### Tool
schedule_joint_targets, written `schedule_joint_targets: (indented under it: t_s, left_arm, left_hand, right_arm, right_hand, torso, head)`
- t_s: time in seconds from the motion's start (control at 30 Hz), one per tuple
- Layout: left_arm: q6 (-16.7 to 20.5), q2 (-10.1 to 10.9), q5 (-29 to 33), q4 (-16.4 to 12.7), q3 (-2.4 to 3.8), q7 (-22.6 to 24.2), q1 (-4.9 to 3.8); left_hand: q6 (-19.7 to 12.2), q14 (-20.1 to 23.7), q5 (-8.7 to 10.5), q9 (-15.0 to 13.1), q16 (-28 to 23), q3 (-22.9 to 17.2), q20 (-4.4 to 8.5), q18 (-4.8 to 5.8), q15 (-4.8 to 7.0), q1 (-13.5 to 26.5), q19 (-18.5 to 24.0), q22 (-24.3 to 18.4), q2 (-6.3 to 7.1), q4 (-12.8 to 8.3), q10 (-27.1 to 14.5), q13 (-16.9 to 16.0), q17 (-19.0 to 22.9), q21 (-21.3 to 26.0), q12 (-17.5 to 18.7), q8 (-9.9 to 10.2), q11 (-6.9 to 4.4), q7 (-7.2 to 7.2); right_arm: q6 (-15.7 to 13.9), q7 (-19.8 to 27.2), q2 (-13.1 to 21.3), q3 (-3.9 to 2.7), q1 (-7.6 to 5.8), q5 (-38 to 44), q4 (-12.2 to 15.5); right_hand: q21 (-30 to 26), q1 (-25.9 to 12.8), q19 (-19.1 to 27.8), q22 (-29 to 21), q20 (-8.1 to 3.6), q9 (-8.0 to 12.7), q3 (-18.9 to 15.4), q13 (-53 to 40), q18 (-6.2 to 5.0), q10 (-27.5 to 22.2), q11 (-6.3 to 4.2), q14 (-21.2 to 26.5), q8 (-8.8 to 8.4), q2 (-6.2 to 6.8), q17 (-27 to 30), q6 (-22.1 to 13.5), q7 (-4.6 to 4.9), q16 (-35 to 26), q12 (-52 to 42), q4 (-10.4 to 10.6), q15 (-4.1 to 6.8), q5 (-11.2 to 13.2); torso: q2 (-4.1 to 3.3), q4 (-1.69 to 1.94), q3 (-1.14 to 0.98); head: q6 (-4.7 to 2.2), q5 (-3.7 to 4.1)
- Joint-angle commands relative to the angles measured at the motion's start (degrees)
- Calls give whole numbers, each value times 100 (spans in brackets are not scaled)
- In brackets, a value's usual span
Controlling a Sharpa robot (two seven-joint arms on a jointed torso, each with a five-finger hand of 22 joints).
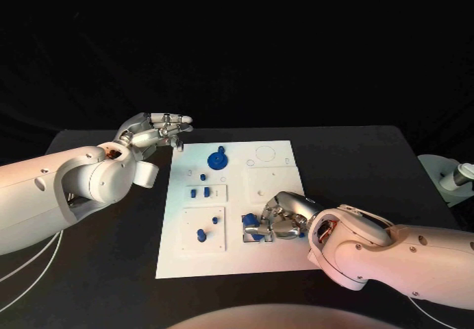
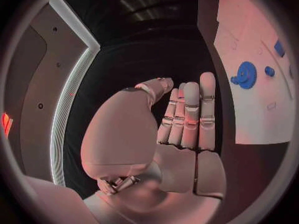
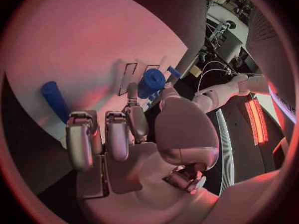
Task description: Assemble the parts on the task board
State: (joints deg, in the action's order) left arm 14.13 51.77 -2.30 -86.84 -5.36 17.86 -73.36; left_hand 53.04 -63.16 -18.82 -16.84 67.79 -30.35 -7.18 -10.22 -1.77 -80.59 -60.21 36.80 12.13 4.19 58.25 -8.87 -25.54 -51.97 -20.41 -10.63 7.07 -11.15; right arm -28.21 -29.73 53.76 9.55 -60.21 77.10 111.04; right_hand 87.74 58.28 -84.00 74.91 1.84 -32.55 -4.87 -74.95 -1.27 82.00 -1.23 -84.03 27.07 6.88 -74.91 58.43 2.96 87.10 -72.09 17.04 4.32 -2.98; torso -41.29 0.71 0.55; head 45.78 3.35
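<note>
Pinching a blue part (image 1: pixel 253 226) over the task board (image 1: pixel 266 260), right hand (image 1: pixel 281 218); left hand (image 1: pixel 153 131) empty, fingers straight.

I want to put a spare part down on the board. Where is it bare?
Bare: the task board's far right corner beyond the right hand, and its near edge. Crowded: the left column, from the blue gear down to the small blue parts.
</note>
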Motion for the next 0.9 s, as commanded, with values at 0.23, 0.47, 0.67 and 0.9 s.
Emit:
schedule_joint_targets:
  t_s: [0.23, 0.47, 0.67, 0.9]
  left_arm:
    - [-128, 2, 16, -19, 4, -35, -3]
    - [-136, 10, 15, -21, 4, -47, -3]
    - [-146, 20, 15, -22, 4, -57, -3]
    - [-150, 25, 14, -20, 3, -65, -3]
  left_hand:
    - [-56, -12, -24, 9, 36, 1, -18, -36, -50, -10, -49, 1, -63, 1, -67, -13, 7, 11, -42, 14, -9, 3]
    - [-59, -11, -23, 10, 37, 2, -18, -36, -51, -9, -52, 2, -60, 1, -72, -14, 7, 9, -43, 15, -8, 2]
    - [-59, -11, -23, 10, 37, 2, -18, -36, -51, -9, -52, 2, -60, 1, -72, -14, 7, 9, -43, 15, -8, 2]
    - [-62, -9, -24, 11, 37, 1, -19, -36, -52, -10, -57, 4, -60, -1, -79, -15, 8, 5, -46, 14, -7, 2]
  right_arm:
    - [-81, -74, -4, 3, 7, 275, 30]
    - [-117, 74, 84, 3, 8, 265, 138]
    - [-43, 262, 217, 3, 8, 200, 225]
    - [33, 363, 343, 2, 8, 219, 272]
  right_hand:
    - [-94, -156, -487, 1416, -20, -35, -475, -2, 58, -58, 25, -412, 66, 186, -522, -102, 23, -39, 113, 10, 26, 11]
    - [-38, -46, -507, 1433, -17, -48, -380, -52, 70, -24, 22, -422, 94, -74, -570, -96, 18, -23, 60, -3, 26, 6]
    - [42, 605, -536, 1456, -17, -49, -257, -155, 87, 43, 13, -450, 137, -471, -706, -88, 2, 25, -37, -30, 32, -320]
    - [54, 1411, -540, 1460, -21, 3, -271, -196, 90, 56, 8, -458, 117, -466, -761, -103, 5, 42, -40, -66, 34, -491]
  torso:
    - [1, -3, -2]
    - [0, -2, -7]
    - [2, -7, -3]
    - [1, -4, -3]
  head:
    - [-11, 6]
    - [-4, 3]
    - [14, -16]
    - [6, -9]
